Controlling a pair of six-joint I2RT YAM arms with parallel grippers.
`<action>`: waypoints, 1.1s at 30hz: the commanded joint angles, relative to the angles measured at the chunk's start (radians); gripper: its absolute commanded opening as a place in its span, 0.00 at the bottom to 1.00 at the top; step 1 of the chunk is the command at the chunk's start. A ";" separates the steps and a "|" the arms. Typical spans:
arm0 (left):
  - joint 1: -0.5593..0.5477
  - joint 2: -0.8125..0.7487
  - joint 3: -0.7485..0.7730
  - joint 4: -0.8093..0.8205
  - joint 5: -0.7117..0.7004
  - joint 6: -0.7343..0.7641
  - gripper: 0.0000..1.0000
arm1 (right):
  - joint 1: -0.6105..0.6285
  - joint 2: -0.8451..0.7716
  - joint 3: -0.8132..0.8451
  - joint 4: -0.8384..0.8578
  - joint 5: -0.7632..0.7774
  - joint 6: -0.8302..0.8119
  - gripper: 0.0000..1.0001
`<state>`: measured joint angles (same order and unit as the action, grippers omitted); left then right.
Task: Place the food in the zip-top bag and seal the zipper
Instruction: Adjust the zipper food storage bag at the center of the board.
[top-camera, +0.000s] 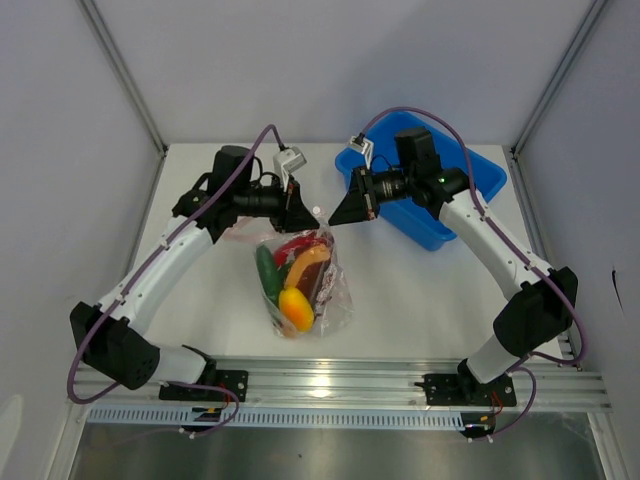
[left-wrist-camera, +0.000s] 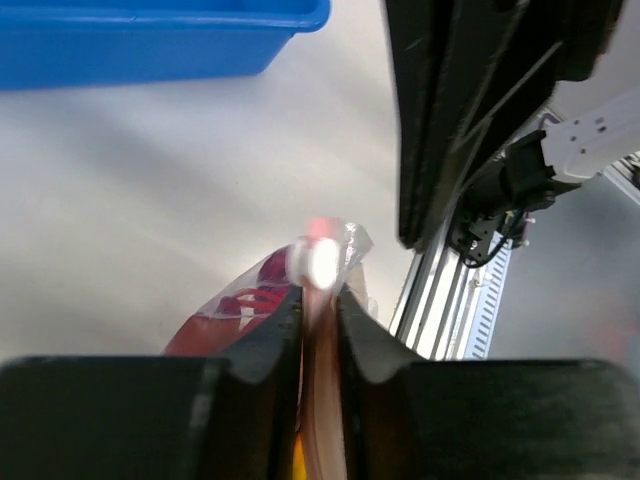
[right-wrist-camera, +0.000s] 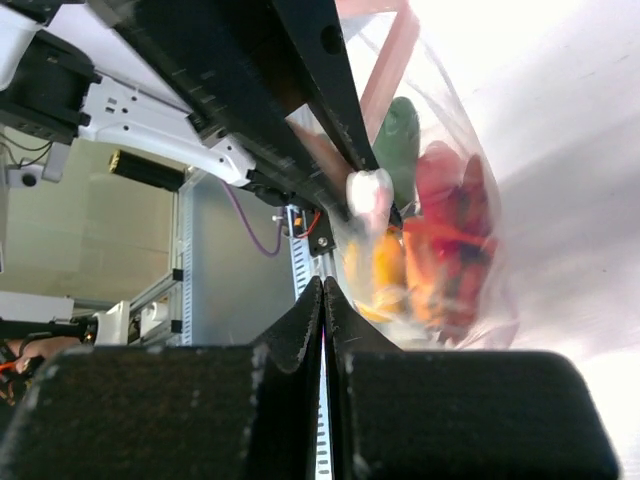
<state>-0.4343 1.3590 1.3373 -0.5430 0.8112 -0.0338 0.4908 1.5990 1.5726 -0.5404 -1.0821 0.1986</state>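
The clear zip-top bag (top-camera: 325, 290) hangs by its top edge over the middle of the table. It holds the food: a green chili (top-camera: 268, 272), a red chili (top-camera: 293, 246), an orange piece (top-camera: 306, 262) and a yellow-orange fruit (top-camera: 296, 308). My left gripper (top-camera: 300, 215) is at the bag's far edge. In the left wrist view it (left-wrist-camera: 320, 300) is shut on the pink zipper (left-wrist-camera: 322, 360), just behind the white slider (left-wrist-camera: 320, 262). My right gripper (top-camera: 335, 214) hovers close to the right of the slider. In the right wrist view it (right-wrist-camera: 323, 290) is shut with nothing between its jaws. The bag (right-wrist-camera: 480, 300) and slider (right-wrist-camera: 368, 195) are ahead of it.
A blue plastic bin (top-camera: 470, 165) stands at the back right under the right arm and shows in the left wrist view (left-wrist-camera: 150, 40). An aluminium rail (top-camera: 340, 385) runs along the table's near edge. White walls enclose the left, back and right.
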 joint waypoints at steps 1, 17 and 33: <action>0.009 -0.029 0.043 -0.081 -0.066 0.031 0.15 | 0.003 0.003 0.015 0.043 -0.056 0.009 0.00; 0.008 -0.015 0.166 -0.173 -0.034 -0.063 0.00 | -0.001 0.035 -0.046 0.106 -0.067 0.033 0.99; 0.008 -0.008 0.157 -0.115 0.003 -0.179 0.00 | 0.049 0.075 -0.085 0.335 0.001 0.035 0.99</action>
<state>-0.4294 1.3598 1.4555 -0.7162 0.7731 -0.1612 0.5182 1.6627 1.4944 -0.3069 -1.0931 0.2203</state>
